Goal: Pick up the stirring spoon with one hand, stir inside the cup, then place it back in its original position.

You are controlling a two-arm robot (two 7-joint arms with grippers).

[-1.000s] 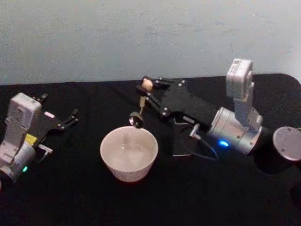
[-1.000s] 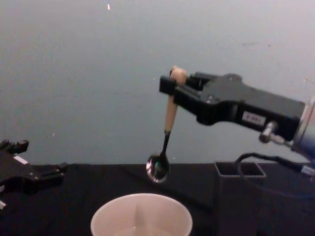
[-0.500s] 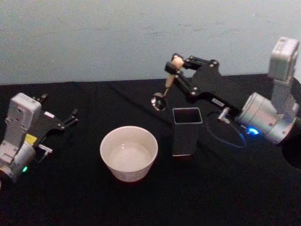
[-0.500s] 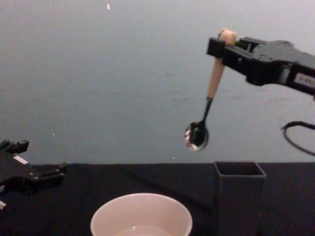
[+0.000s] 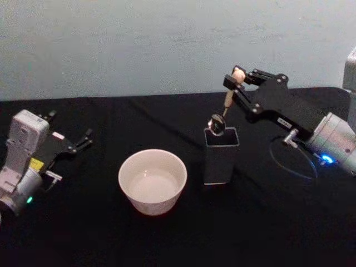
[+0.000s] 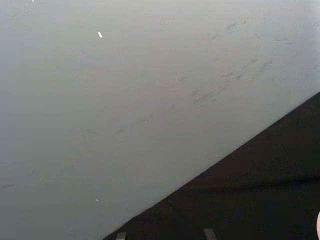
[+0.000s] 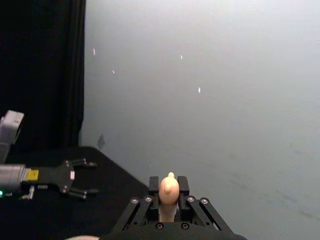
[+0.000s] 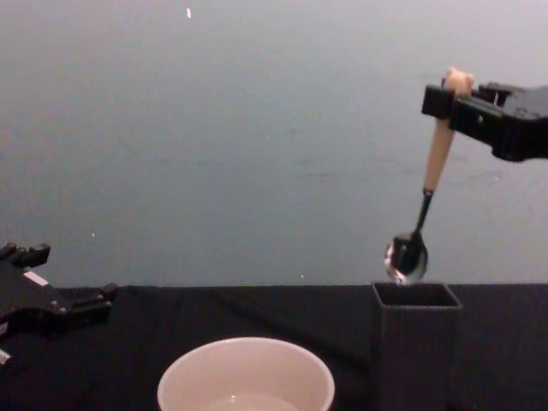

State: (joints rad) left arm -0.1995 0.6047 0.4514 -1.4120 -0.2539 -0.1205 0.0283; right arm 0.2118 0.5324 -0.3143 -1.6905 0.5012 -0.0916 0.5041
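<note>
Head view: right gripper (image 5: 236, 79) is clamped on the knobby end of the spoon (image 5: 226, 104), whose bowl hangs over the open mouth of the dark holder (image 5: 218, 161), just right of the cup (image 5: 152, 181). Left gripper (image 5: 82, 140) lies parked at the far left, fingers apart. Chest view: the bowl sits just above the holder's rim, not yet inside. Right wrist view: both pads pinch the knob. Stirring looks finished; lowering and letting go remain.
</note>
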